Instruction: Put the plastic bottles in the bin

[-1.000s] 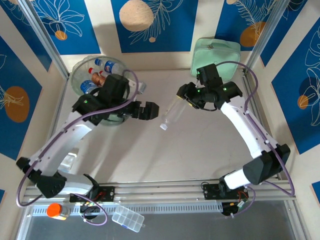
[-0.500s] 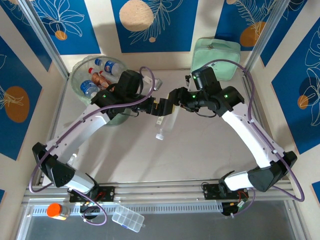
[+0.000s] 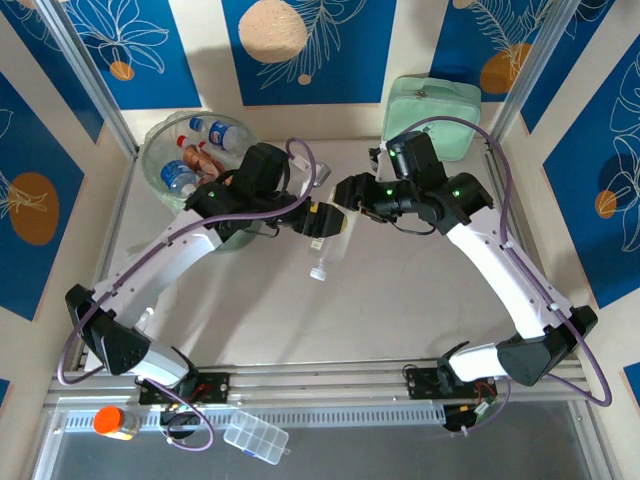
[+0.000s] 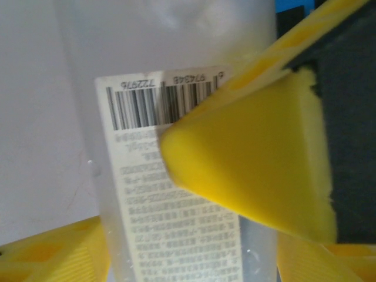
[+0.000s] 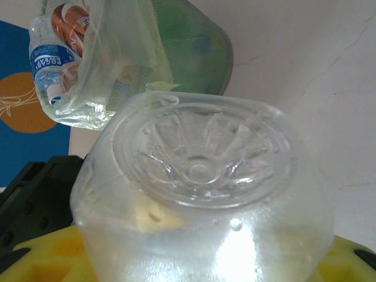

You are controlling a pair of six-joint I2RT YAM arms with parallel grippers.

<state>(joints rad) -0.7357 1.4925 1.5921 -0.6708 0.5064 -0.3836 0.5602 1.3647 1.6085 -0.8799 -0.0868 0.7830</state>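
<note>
- Above the middle of the table (image 3: 400, 290), a clear plastic bottle (image 3: 322, 250) with a white cap hangs tilted, cap toward the near edge.
- At the bottle's base end, the right gripper (image 3: 341, 205) is clamped onto it.
- Around the labelled body, the left gripper (image 3: 324, 222) sets its yellow pads (image 4: 247, 153) on either side; whether it is gripping cannot be told.
- At the far left corner stands the round green mesh bin with a clear plastic liner (image 3: 152, 150), holding other labelled bottles (image 3: 205, 128).
</note>
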